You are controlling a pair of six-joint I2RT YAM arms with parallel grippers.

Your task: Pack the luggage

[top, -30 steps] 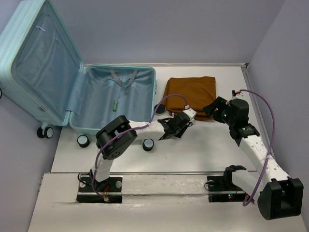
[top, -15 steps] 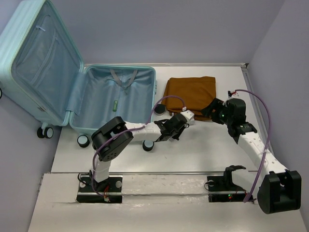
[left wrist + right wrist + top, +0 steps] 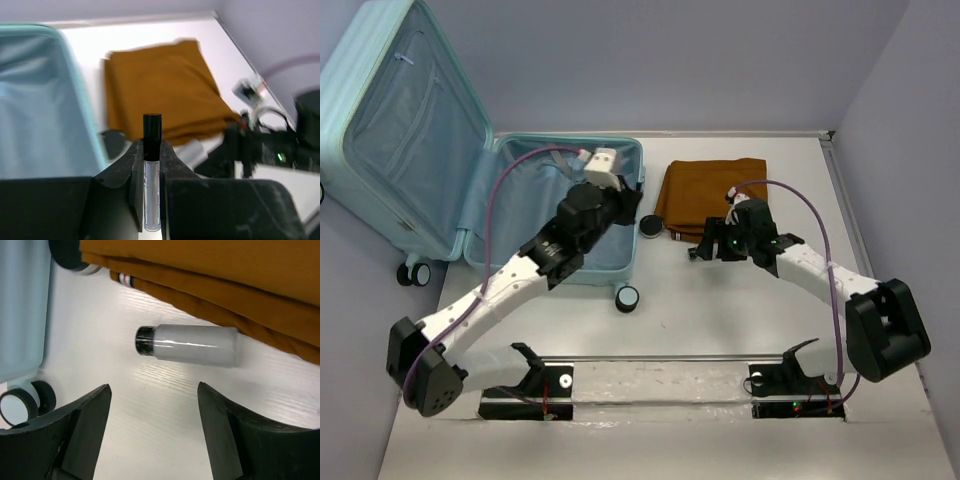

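**Between left fingers: a thin tube in a slim pinch**

The left gripper (image 3: 151,150) is pinched narrow on a clear, black-capped tube (image 3: 152,131) that pokes past its tips. The open luggage (image 3: 525,215) lies just left of those fingers. The smooth tube could pivot or slip and fall outside the rim. The right gripper (image 3: 152,395) stands wide, with a frosted bottle (image 3: 192,345) beyond its tips beside folded brown cloth (image 3: 225,270). If one finger lands first, the bottle could roll away.

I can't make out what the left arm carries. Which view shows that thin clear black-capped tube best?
The left wrist view: the thin clear black-capped tube stands sharp between the shut jaws. From above the left arm hides it; the right wrist view misses it.
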